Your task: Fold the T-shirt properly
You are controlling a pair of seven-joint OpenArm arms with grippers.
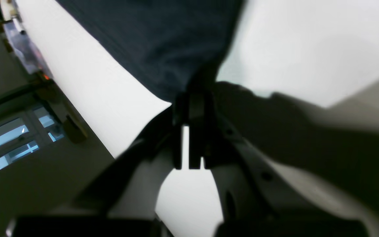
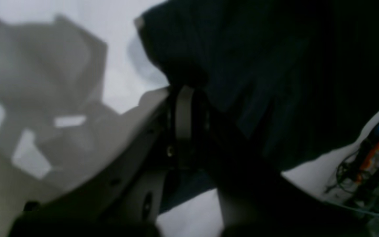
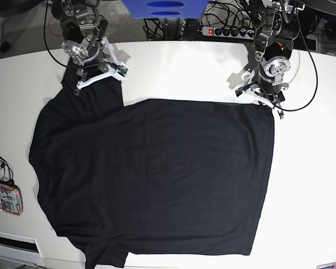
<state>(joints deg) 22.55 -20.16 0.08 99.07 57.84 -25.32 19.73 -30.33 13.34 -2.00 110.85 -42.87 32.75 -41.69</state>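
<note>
Both pairs of fingers are clenching cloth: your left gripper [image 3: 267, 103] is pinching the shirt [image 3: 157, 179] at its far corner, and your right gripper [image 3: 95, 75] is gripping the sleeve at the opposite far corner. You are looking at the shirt lying flat across the white table [image 3: 313, 185], long axis running between the grippers. Beside the shirt, a small packet [image 3: 224, 31] and cables are lying clear.

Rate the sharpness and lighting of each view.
Base view: sharp, evenly lit, white table bright. Left wrist view: soft, motion-blurred, T-shirt readable, left claw in shadow. Right wrist view: darkest and blurriest, cloth nearly featureless, heavy shadow on the table.
</note>
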